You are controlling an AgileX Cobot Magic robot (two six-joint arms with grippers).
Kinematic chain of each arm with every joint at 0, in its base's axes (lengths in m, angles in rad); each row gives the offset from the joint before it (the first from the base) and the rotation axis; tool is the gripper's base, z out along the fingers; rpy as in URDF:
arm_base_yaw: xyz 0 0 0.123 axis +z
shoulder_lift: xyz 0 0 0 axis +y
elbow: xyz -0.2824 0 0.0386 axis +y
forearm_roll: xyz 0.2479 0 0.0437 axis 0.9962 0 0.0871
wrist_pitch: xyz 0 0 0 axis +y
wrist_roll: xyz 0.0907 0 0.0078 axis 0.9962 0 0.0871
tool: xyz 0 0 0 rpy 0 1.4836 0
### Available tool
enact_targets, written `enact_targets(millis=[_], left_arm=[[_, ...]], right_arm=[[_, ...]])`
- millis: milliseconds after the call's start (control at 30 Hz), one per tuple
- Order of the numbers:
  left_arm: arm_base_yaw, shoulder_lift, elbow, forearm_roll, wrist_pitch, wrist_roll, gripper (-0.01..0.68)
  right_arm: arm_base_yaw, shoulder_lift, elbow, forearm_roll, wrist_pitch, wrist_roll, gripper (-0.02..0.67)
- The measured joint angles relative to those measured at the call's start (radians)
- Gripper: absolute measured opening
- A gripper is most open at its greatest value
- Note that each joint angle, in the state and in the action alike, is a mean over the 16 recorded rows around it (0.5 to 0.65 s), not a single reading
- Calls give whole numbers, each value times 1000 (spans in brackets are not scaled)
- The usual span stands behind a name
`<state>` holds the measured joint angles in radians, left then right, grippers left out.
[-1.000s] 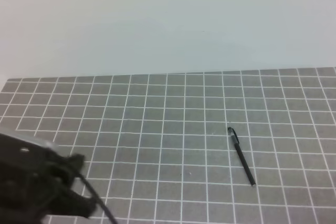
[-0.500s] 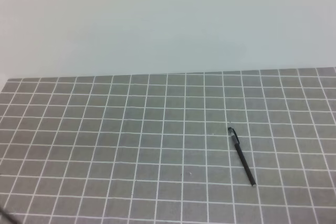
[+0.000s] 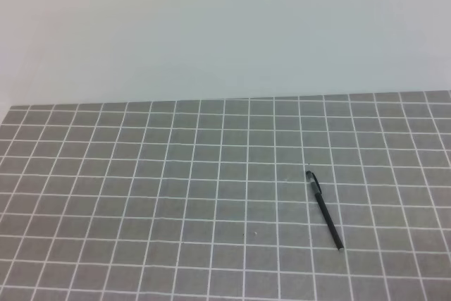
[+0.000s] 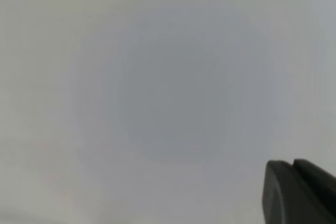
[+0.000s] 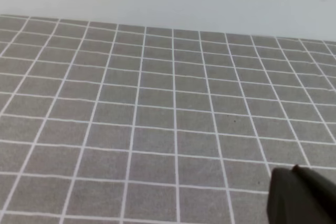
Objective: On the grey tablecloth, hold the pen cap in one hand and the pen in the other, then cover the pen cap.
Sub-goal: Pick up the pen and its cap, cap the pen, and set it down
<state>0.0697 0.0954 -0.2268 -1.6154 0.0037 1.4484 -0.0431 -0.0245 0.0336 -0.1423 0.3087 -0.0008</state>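
Gone from the overhead view is the left arm that filled its lower-left corner. Both grippers are closed and empty. On the grey tablecloth [image 3: 141, 195] lies the pen [image 3: 324, 211], seemingly already capped; a careless regrasp could roll it away.

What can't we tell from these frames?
- Slim black pen on the grey grid tablecloth, high view: too small to tell whether the cap is on or where pen meets cap.
- Both hands: outside the high view.
- Left wrist view: only a blank pale surface and a dark hand corner, cut by the frame edge.
- Right wrist view: hand corner likewise cut; pen not in frame.
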Motion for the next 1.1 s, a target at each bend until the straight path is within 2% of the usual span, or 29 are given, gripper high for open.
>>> enact_targets(millis=[133,367,500,600,733,1100], left_arm=[[21,-27,2,134,109,-136,1],[24,-34,4,563,278,-575,1],[23,-42,20,818,323,-832,1],[16,-53,46,943,320,-968,1],[-10,-72,91,1030,304,-1056,1],[-121,-117,226,1156,219,-1154,1]], right_arm=[[0,0,0,0,0,1,-4],[0,0,0,0,0,7,-4],[0,0,0,0,0,11,-4],[0,0,0,0,0,14,-4],[0,0,0,0,0,13,-4],[0,0,0,0,0,13,-3]])
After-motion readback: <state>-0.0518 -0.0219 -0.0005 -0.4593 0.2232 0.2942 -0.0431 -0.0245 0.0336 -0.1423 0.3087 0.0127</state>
